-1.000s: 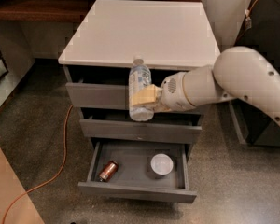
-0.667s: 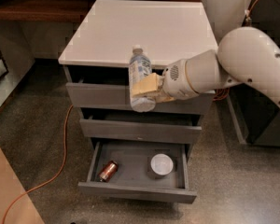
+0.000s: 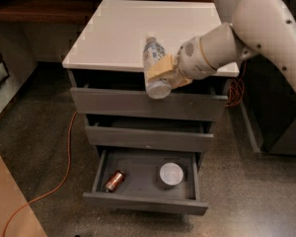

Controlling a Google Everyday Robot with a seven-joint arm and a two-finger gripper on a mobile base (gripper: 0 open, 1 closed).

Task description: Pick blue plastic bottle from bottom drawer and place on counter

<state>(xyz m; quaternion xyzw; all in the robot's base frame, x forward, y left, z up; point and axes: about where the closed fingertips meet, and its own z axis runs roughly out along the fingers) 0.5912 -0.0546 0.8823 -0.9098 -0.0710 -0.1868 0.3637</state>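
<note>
as end effector point(image 3: 163, 75) holds bottle point(image 3: 153, 53) at counter point(image 3: 118, 28), can point(image 3: 114, 180), bowl point(image 3: 170, 174) below

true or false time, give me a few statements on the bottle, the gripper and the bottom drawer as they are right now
1. The gripper has its jaws shut on the blue plastic bottle. True.
2. The bottle stands upright on the counter. False: it is held tilted at the counter's front edge, not set down.
3. The bottom drawer is pulled open. True.
4. Nothing lies in the bottom drawer. False: a copper-red can and a white round bowl are in it.
</note>
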